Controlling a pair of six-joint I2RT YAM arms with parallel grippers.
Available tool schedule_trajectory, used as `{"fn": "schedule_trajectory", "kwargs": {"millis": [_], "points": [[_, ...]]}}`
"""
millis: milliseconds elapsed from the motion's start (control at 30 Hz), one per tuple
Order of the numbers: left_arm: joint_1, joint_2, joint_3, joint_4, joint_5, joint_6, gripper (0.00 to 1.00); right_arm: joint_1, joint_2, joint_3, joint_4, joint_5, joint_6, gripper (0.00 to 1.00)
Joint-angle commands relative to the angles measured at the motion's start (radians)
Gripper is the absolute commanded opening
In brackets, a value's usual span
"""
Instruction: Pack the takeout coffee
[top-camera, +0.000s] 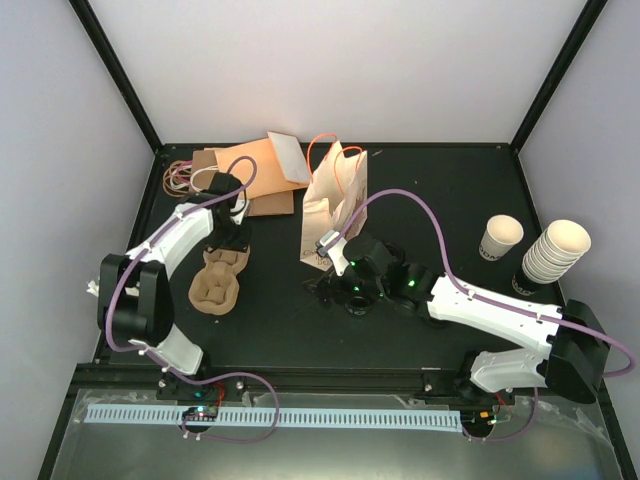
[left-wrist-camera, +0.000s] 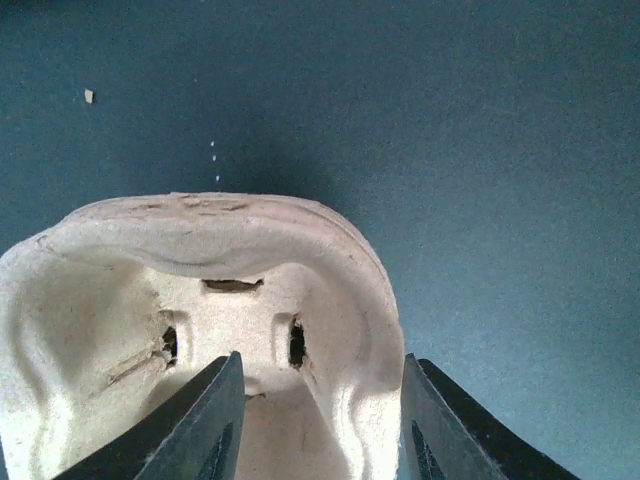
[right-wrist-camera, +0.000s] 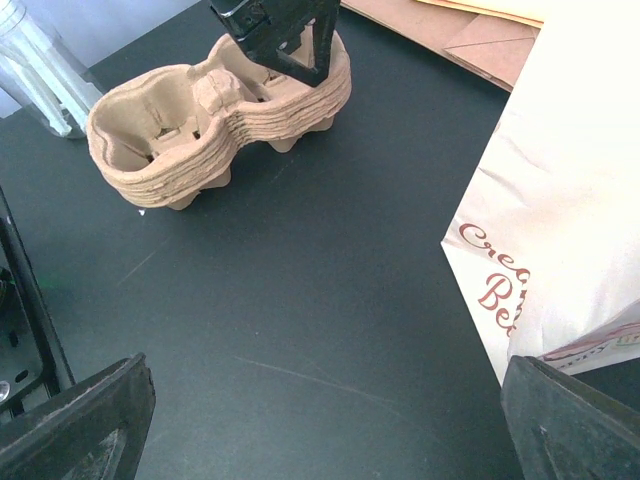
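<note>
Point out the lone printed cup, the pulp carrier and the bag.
Cream printed paper cup (top-camera: 502, 236): top view, mouth.
Brown pulp cup carrier (right-wrist-camera: 228, 135): right wrist view, side wall.
White lettered paper bag (right-wrist-camera: 570, 170): right wrist view, side panel.

Tan pulp carrier (top-camera: 218, 282), white paper bag (right-wrist-camera: 560, 150) with maroon script, cream paper cup (top-camera: 500, 240) with dark print, black table (top-camera: 440, 190)

Bare table (top-camera: 280, 330) lay open between the pulp trays (top-camera: 218, 280) at nine o'clock and the upright paper bag (top-camera: 335, 205) at twelve (seen from the table's middle); a paper cup (top-camera: 500, 238) and cup stack (top-camera: 555, 255) crowded three o'clock.
</note>
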Motion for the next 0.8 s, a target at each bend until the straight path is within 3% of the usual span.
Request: {"fn": "schedule_trajectory", "kwargs": {"millis": [0,167,267,533,600,700,767], "points": [[0.007,0.023,0.051,-0.008,0.028,0.014,0.45,0.004,0.004,-0.014,0.024,0.000,0.006,0.97],[0.007,0.037,0.051,-0.004,0.043,0.016,0.39,0.004,0.005,-0.016,0.025,-0.001,0.005,0.97],[0.007,0.048,0.054,0.001,0.047,0.017,0.28,0.004,0.006,-0.016,0.026,-0.001,0.006,0.97],[0.007,0.056,0.059,0.002,0.075,0.028,0.23,0.004,0.005,-0.016,0.025,-0.004,0.012,0.97],[0.008,0.050,0.058,0.002,0.079,0.027,0.25,0.003,0.006,-0.016,0.024,-0.004,0.013,0.97],[0.008,0.048,0.057,0.001,0.088,0.027,0.40,0.004,0.007,-0.016,0.023,-0.005,0.015,0.97],[0.008,0.047,0.056,0.004,0.092,0.027,0.41,0.004,0.007,-0.015,0.022,-0.009,0.017,0.97]]}}
